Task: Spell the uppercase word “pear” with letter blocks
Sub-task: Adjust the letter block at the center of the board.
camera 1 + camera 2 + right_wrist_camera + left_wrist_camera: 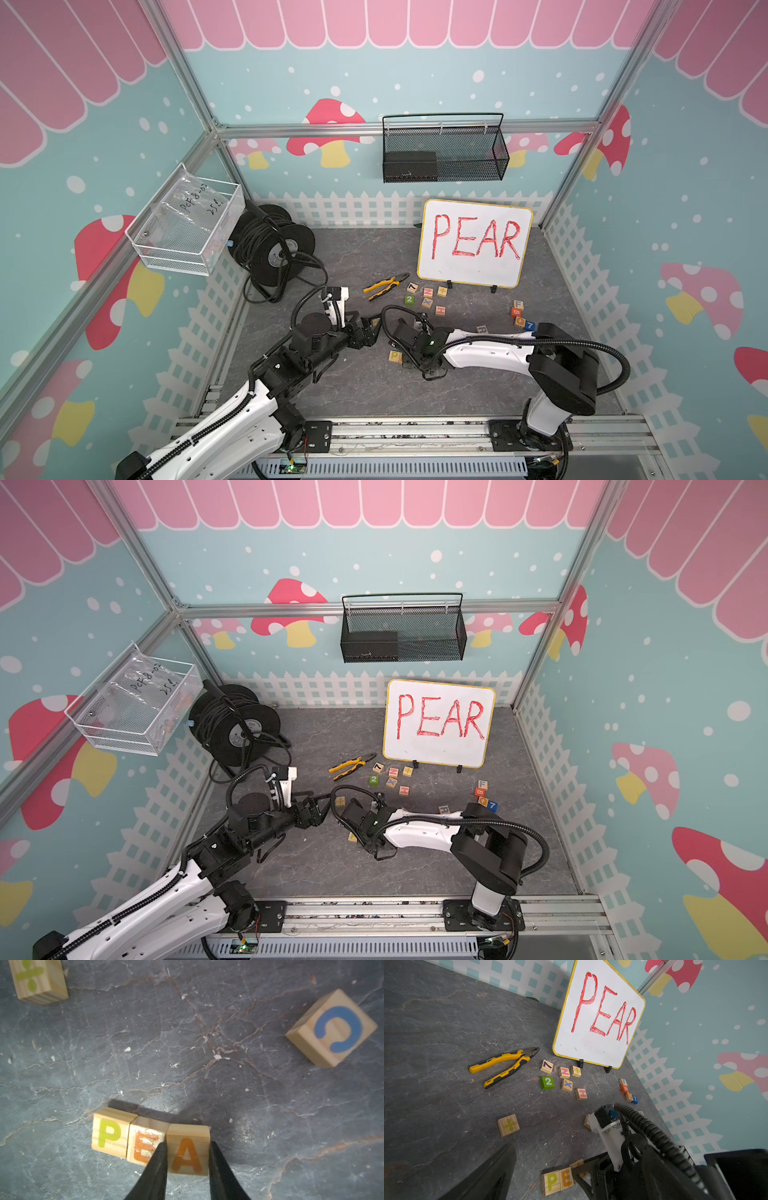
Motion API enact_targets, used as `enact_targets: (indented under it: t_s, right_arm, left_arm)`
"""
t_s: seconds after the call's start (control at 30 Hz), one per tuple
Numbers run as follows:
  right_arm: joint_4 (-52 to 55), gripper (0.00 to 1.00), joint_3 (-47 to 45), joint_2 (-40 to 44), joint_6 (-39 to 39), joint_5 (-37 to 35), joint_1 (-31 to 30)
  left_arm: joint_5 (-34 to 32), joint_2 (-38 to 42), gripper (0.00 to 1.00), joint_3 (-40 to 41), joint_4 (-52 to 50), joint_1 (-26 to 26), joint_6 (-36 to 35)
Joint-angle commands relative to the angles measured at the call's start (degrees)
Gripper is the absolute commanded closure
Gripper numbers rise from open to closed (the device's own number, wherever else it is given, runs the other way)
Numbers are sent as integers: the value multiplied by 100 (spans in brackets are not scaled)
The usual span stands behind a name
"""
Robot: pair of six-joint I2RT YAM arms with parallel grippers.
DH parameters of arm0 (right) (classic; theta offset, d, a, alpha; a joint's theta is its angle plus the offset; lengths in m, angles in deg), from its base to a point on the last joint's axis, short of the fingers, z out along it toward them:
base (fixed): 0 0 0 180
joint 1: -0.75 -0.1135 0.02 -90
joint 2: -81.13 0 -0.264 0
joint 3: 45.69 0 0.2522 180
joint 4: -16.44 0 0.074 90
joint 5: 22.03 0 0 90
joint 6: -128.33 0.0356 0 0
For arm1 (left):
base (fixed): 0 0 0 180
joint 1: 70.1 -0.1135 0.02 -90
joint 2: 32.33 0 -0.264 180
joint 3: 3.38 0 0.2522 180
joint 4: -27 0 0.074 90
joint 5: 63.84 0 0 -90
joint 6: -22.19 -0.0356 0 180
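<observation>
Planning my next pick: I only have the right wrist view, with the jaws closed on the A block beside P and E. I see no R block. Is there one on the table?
Observer: Yes. The R block rests beside the right arm's white forearm, on the whiteboard side.
Operator: Is the left arm near my row?
Observer: The left gripper sits with jaws open by the divide-sign block, apart from the P block.

Both top views look down from high in front over the whole grey stone-patterned desk (pixel 353 257). The left wrist camera looks low across it; the right sits close behind its black fingers (pixel 155 1172). Both share the natural-wood letter blocks (pixel 143 1147) at those fingers.
</observation>
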Motion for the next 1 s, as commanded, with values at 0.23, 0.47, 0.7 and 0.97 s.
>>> enact_targets:
  t_s: [0.23, 0.47, 0.7, 0.97]
  right_arm:
    - [84, 60, -43, 39, 203, -85, -73]
    - [124, 54, -106, 204, 245, -214, -78]
    - [570, 49, -129, 440, 289, -814, -28]
    - [540, 46, -79, 289, 43, -907, 176]
  left_arm:
    - [-14, 58, 3, 48, 45, -9, 37]
    - [-14, 45, 3, 48, 45, -9, 51]
    - [-33, 11, 3, 29, 52, -9, 37]
    - [-109, -80, 3, -58, -14, -9, -11]
